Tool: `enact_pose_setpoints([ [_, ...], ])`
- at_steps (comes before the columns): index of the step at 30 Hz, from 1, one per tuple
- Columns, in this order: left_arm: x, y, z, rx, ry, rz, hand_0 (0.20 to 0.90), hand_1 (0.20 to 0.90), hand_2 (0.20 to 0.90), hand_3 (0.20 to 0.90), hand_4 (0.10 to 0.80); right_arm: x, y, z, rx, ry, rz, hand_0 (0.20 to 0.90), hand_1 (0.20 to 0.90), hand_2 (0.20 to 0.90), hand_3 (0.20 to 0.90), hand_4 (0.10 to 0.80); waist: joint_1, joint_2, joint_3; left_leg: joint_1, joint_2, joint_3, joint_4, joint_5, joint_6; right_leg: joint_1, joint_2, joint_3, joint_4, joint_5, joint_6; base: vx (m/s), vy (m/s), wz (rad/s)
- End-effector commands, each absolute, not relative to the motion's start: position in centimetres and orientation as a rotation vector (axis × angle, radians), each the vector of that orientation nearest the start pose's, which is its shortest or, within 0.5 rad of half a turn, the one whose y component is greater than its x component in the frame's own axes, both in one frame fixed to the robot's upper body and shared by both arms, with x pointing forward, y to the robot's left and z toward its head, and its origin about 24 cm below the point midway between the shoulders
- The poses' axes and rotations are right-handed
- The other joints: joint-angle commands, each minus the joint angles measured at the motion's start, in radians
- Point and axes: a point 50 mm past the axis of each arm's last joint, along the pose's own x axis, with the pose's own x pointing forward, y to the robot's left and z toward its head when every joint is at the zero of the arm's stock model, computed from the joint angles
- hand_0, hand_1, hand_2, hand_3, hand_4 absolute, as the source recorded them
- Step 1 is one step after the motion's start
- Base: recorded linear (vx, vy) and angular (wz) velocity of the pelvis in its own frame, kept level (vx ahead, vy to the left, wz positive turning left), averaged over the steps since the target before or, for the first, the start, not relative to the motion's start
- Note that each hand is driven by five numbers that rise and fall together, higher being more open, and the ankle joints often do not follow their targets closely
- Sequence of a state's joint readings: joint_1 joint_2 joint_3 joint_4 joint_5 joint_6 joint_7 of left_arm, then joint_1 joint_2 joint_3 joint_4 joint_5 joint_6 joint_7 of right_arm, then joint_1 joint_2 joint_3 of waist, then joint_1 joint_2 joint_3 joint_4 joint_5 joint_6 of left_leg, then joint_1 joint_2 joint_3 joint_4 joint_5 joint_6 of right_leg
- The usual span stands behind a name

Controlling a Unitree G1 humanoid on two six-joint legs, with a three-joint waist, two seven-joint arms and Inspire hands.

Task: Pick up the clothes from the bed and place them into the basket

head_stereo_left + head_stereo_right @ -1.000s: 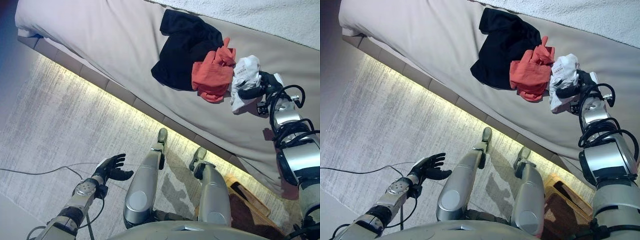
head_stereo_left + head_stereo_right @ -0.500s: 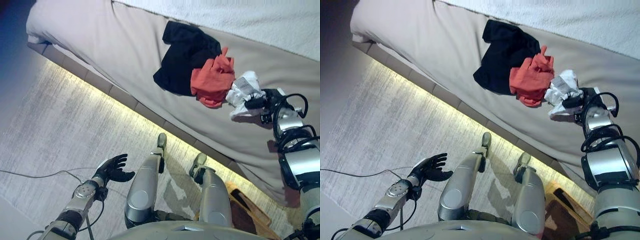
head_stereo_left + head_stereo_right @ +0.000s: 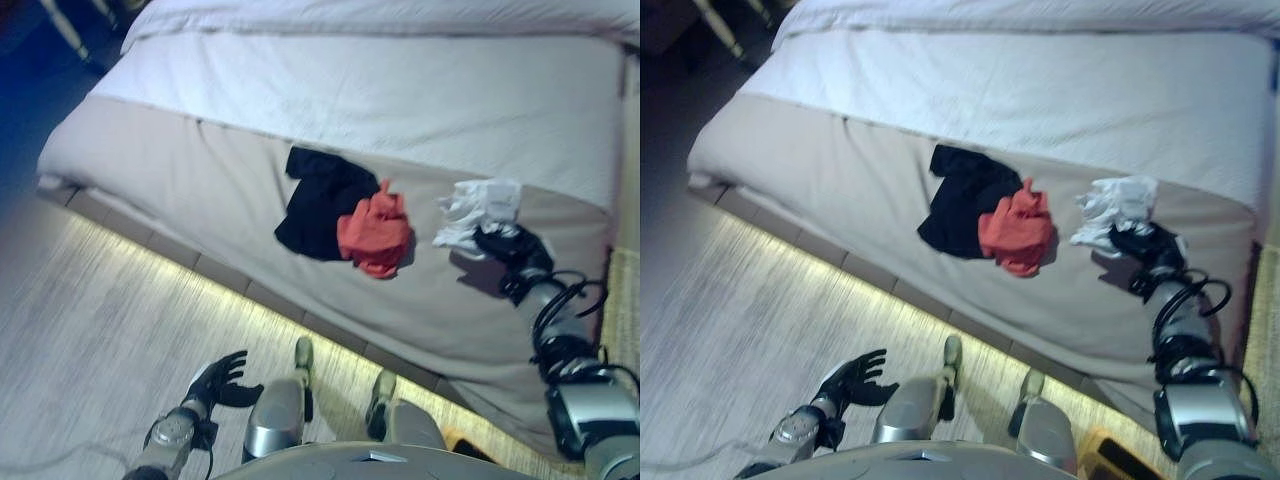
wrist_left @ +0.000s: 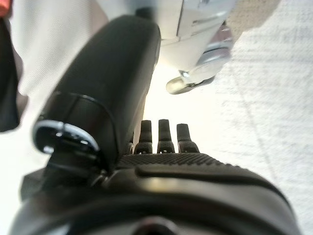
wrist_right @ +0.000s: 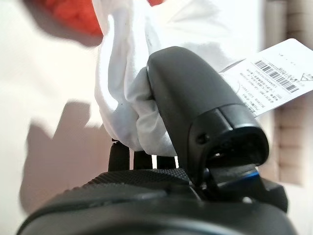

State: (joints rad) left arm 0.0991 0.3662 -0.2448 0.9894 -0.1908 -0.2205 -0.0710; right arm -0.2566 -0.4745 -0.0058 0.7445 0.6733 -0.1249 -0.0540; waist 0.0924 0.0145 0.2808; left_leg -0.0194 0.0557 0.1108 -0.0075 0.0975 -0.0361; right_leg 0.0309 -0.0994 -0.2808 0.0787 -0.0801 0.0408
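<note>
The right hand [image 3: 1145, 247] pinches the white garment [image 3: 1113, 208] above the bed [image 3: 1040, 90]; the basket [image 3: 1110, 464] lies toward 6 o'clock. The left hand [image 3: 852, 378] hangs open.

I stand in a bedroom of a home, at the foot of a wide bed [image 3: 400, 110] dressed in a pale quilted cover with a beige band across its near part. A lit strip [image 3: 830, 260] glows under the bed frame onto a light woven rug [image 3: 90, 330]. Loose clothes [image 3: 990, 215] lie on the cover.
</note>
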Motion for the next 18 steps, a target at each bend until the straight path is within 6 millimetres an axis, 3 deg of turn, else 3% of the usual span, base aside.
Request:
enact_pose_setpoints([
  [1,10.4,23.1,-14.1,0.228,0.895,-0.059,0.9,0.9,0.9,0.9,0.8,26.9,-30.1,2.3,0.256,0.017,-0.375,0.3,0.3,0.3,0.2,0.1,-0.045,-0.022,-0.092,-0.021,0.06,0.064,0.092,-0.078,-0.043,-0.026,-0.001,0.022,0.011,0.044,-0.001,0.027,0.085,-0.24],
  [3,10.1,22.6,-14.3,0.209,0.902,-0.049,0.9,0.9,0.9,0.9,0.8,26.2,-29.0,1.5,0.304,0.015,-0.369,0.3,0.3,0.3,0.2,0.1,-0.051,-0.037,-0.092,-0.031,0.048,0.016,0.178,-0.092,-0.042,-0.013,-0.006,0.05,0.02,0.041,-0.007,0.031,0.13,-0.34],
  [4,9.8,22.2,-14.5,0.183,0.904,-0.031,0.9,0.9,0.9,0.9,0.8,25.9,-28.0,0.9,0.316,0.032,-0.354,0.3,0.3,0.3,0.2,0.1,-0.045,-0.049,-0.095,-0.051,0.018,-0.083,0.248,-0.09,-0.034,-0.007,-0.01,0.088,0.016,0.049,-0.008,0.045,0.182,-0.41],
  [6,9.5,21.5,-14.7,0.166,0.902,-0.029,0.9,0.9,0.9,0.9,0.8,25.8,-26.9,0.2,0.351,0.053,-0.348,0.3,0.3,0.3,0.2,0.1,-0.03,-0.051,-0.097,-0.057,-0.021,-0.185,0.275,-0.086,-0.015,0.005,-0.006,0.141,0.011,0.054,-0.008,0.02,0.228,-0.85],
  [7,9.4,21.2,-14.8,0.149,0.896,-0.014,0.9,0.9,0.9,0.9,0.8,25.7,-25.8,-0.5,0.365,0.076,-0.336,0.3,0.3,0.3,0.2,0.1,-0.011,-0.051,-0.098,-0.043,-0.06,-0.302,0.27,-0.101,0.011,0.013,-0.001,0.213,0.003,0.062,-0.001,-0.02,0.247,-1.35],
  [8,9.6,21.0,-14.7,0.147,0.888,-0.017,0.9,0.9,0.9,0.9,0.8,25.7,-25.3,-0.7,0.372,0.084,-0.343,0.3,0.3,0.3,0.2,0.1,-0.009,-0.049,-0.102,-0.032,-0.067,-0.332,0.248,-0.112,0.02,0.01,0.0,0.242,0.002,0.066,0.003,-0.066,0.256,-1.61],
  [10,10.5,20.7,-14.5,0.164,0.867,-0.048,0.9,0.9,0.9,0.9,0.8,25.4,-24.4,-1.4,0.388,0.118,-0.38,0.3,0.3,0.3,0.2,0.1,-0.015,-0.041,-0.112,0.02,-0.054,-0.344,0.163,-0.148,0.028,-0.002,-0.004,0.284,0.003,0.075,0.019,-0.112,0.289,-1.68],
  [12,11.4,20.6,-14.4,0.191,0.859,-0.08,0.9,0.9,0.9,0.9,0.8,24.8,-24.4,-2.3,0.402,0.16,-0.434,0.3,0.3,0.3,0.2,0.1,-0.036,-0.039,-0.117,0.04,-0.062,-0.328,0.148,-0.184,0.026,-0.013,-0.024,0.312,0.001,0.097,0.042,-0.122,0.332,-1.1],
  [15,13.4,21.1,-13.8,0.26,0.852,-0.146,0.9,0.9,0.9,0.9,0.8,22.3,-25.4,-4.0,0.412,0.202,-0.52,0.3,0.3,0.3,0.2,0.1,-0.093,-0.044,-0.12,0.073,-0.084,-0.262,0.098,-0.217,0.049,-0.075,-0.114,0.338,-0.013,0.193,0.131,-0.154,0.31,-0.84],
  [16,13.5,21.4,-13.8,0.269,0.857,-0.142,0.9,0.9,0.9,0.9,0.8,21.9,-25.6,-4.2,0.413,0.208,-0.529,0.3,0.3,0.3,0.2,0.1,-0.098,-0.047,-0.119,0.078,-0.089,-0.252,0.095,-0.223,0.05,-0.095,-0.13,0.329,-0.01,0.223,0.139,-0.112,0.137,-0.83],
  [18,13.2,22.7,-13.7,0.281,0.886,-0.087,0.9,0.9,0.9,0.9,0.8,20.7,-26.2,-5.2,0.42,0.256,-0.59,0.3,0.3,0.3,0.2,0.1,-0.102,-0.049,-0.116,0.099,-0.094,-0.207,0.071,-0.226,0.052,-0.154,-0.167,0.241,0.028,0.275,0.155,-0.184,0.211,-0.76],
])
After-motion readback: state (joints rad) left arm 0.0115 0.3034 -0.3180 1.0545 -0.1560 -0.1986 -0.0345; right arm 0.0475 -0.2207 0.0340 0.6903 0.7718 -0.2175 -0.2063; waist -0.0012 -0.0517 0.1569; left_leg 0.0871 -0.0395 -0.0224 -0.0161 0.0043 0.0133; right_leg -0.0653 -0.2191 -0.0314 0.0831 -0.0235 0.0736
